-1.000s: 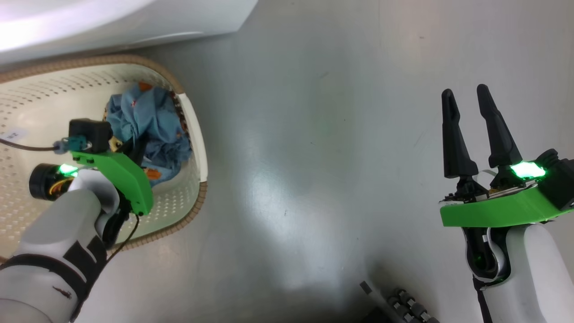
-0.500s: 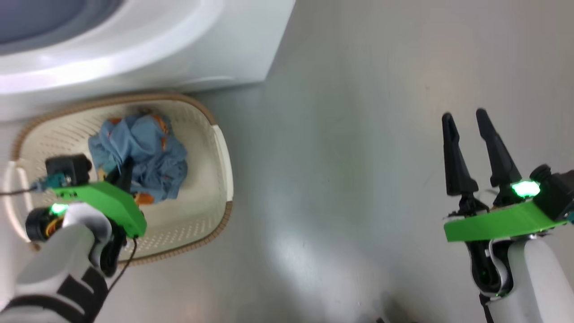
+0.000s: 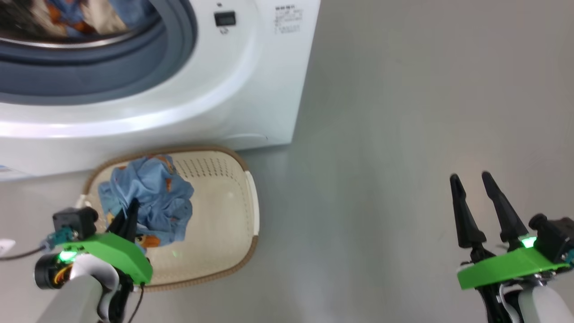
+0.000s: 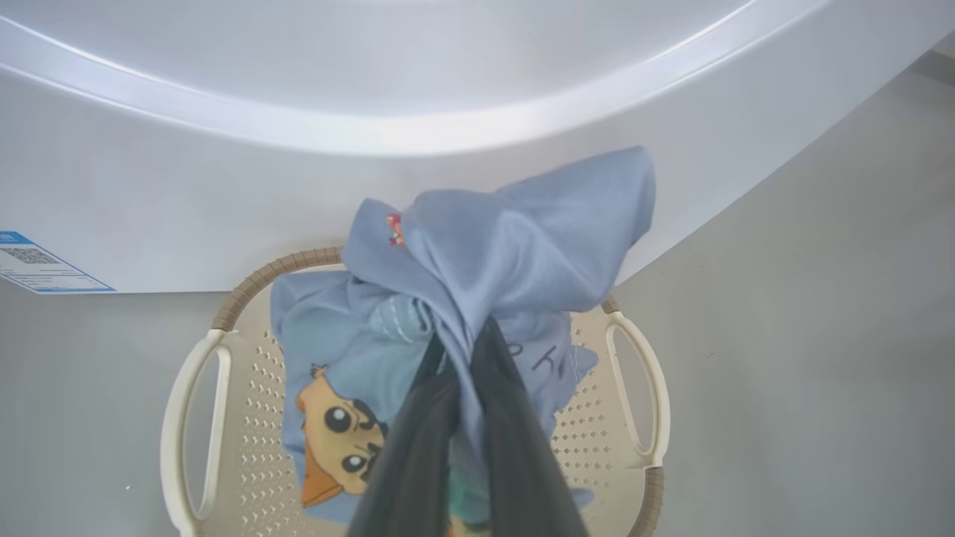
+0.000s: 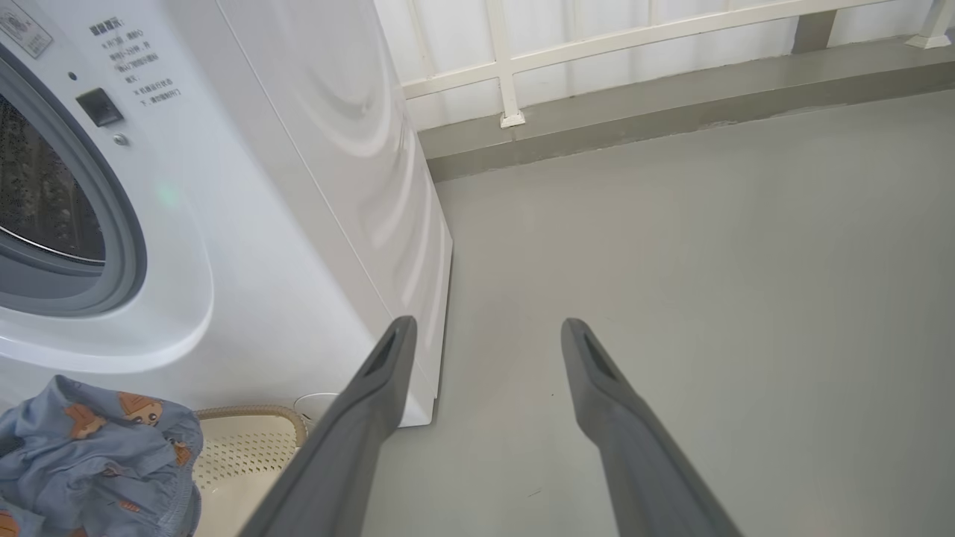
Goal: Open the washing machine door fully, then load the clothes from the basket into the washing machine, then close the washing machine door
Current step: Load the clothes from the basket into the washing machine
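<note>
My left gripper (image 3: 133,205) is shut on a blue garment of the clothes (image 3: 152,197), a bundle with orange cartoon prints, over the left half of the cream basket (image 3: 252,202). In the left wrist view the left gripper (image 4: 466,335) pinches a fold of the clothes (image 4: 522,246), which hang above the basket (image 4: 254,277). The white washing machine (image 3: 251,89) stands just behind, its drum mouth open with more blue and cream clothes (image 3: 67,18) inside. The door is out of view. My right gripper (image 3: 470,177) hangs open and empty over bare floor, far to the right.
Grey floor (image 3: 403,112) stretches to the right of the machine and basket. A white railing (image 5: 507,67) on a low kerb runs behind. The machine's grey-blue seal (image 5: 127,246) rings the opening. A blue label (image 4: 45,261) marks its lower corner.
The head camera has tilted up, bringing the machine's open drum into view. My left gripper stays shut on the blue garment. The right gripper stays open.
</note>
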{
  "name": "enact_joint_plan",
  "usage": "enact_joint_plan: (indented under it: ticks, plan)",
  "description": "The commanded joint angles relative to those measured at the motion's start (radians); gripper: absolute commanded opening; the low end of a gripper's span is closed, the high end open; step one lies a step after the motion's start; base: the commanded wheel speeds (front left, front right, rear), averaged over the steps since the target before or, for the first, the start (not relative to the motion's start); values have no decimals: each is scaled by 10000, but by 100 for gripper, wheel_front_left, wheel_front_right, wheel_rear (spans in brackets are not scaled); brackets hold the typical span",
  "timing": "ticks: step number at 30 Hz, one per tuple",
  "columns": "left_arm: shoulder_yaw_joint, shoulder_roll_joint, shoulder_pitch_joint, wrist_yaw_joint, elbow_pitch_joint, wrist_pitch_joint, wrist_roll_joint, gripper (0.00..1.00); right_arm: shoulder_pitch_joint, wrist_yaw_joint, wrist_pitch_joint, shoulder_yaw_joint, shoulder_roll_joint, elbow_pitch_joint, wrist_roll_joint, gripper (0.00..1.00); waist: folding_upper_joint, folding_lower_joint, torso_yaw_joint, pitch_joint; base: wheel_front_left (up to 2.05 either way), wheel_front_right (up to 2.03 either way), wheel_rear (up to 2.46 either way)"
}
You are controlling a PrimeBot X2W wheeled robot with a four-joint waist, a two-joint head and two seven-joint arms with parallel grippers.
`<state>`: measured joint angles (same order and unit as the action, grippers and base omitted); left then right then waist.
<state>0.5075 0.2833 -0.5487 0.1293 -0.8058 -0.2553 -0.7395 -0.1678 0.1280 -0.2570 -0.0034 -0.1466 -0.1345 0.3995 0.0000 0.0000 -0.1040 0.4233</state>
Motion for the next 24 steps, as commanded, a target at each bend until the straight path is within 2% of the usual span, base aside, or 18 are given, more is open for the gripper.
enact_joint_plan:
  ticks: [1, 13, 24]
  plan:
    - [-701, 216, 376, 14, 496, -64, 382, 0, 369, 27, -48, 162, -209, 140, 51, 100, 0, 0, 531, -1085, 0, 0, 0]
    - [-2633, -174, 2473, 14, 3013, -64, 2304, 0, 1511, 27, -48, -25, -567, 40, 142, 100, 0, 0, 915, -2538, 0, 0, 0]
    - [-3748, -511, 4265, 14, 5190, -64, 3018, 0, 2178, 27, -48, -312, -746, 181, 260, 100, 0, 0, 973, -2995, 0, 0, 0]
